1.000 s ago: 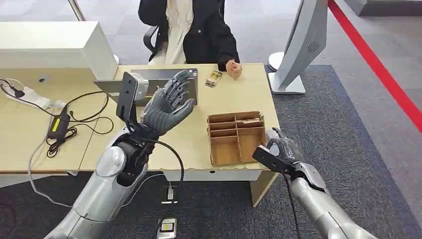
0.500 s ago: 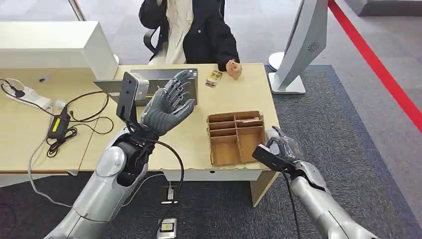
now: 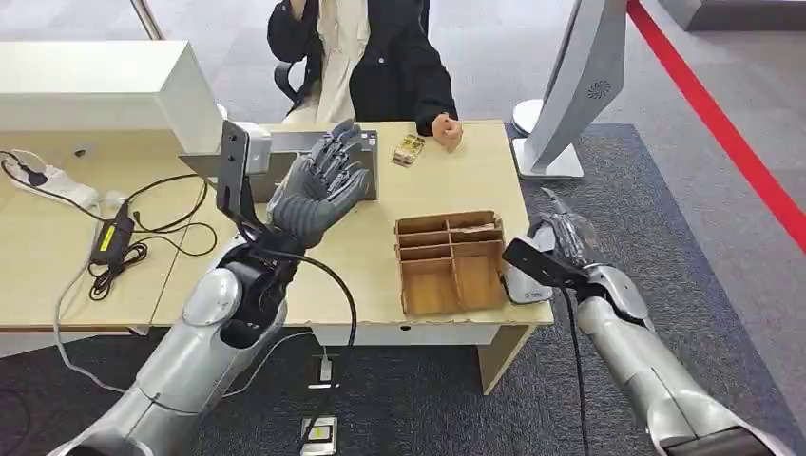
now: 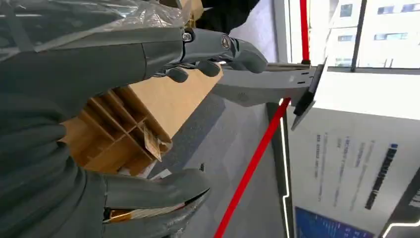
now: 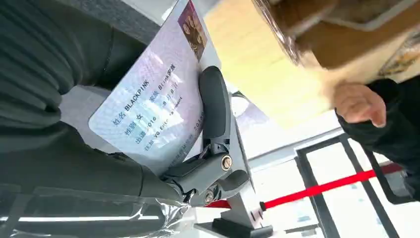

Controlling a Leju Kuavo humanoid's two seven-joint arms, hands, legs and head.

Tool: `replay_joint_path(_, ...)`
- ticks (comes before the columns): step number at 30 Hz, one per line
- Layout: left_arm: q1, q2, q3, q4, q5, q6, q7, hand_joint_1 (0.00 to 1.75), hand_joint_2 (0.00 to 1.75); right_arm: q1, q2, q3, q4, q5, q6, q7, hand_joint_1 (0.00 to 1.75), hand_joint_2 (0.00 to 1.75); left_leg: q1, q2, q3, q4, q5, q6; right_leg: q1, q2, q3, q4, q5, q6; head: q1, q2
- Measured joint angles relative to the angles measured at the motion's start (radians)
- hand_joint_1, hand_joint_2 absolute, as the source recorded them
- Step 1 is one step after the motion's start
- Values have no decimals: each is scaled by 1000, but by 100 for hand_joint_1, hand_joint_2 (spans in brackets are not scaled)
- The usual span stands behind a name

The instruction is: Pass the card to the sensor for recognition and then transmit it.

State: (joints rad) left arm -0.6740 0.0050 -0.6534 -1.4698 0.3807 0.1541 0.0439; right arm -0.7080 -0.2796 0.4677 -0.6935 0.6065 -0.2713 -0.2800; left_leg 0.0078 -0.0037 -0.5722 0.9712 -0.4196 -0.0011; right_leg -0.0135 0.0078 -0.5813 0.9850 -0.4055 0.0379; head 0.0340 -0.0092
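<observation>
My right hand (image 3: 567,237) hovers just off the table's front right corner and holds the card (image 5: 153,109), a pale card with printed text and a small photo. A bent finger presses it against the thumb. A small white device (image 3: 526,283) lies on the table corner, just below the hand and partly behind the wrist camera. My left hand (image 3: 318,190) is raised over the middle of the table, palm up, fingers spread, holding nothing. Its thumb (image 4: 153,193) and fingers (image 4: 208,49) stand wide apart.
A wooden compartment box (image 3: 451,261) stands on the table (image 3: 380,256) beside my right hand. A person sits across, one hand (image 3: 445,130) on the far edge near a small packet (image 3: 409,149). A grey stand (image 3: 580,85) rises at right. Cables and an adapter (image 3: 114,237) lie at left.
My right hand has risen and moved right and away with the card, uncovering the white device at the corner. My left hand has lifted slightly toward the person.
</observation>
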Motion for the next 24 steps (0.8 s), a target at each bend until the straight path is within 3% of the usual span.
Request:
replay_joint_path(13,-59,51,-100,0,43,44,2,0,175,-25,6,0,-39,-20,-12,-29,175,175,0,0,-1,0,0,0,0,0,0,0,0,0,0,0)
replay_joint_path(24,-76,57,-140,1,44,8,-16,0,175,-187,13,-13,-43,-35,29,-42,175,175,0,0,0,0,0,0,0,0,0,0,0,0,0,0)
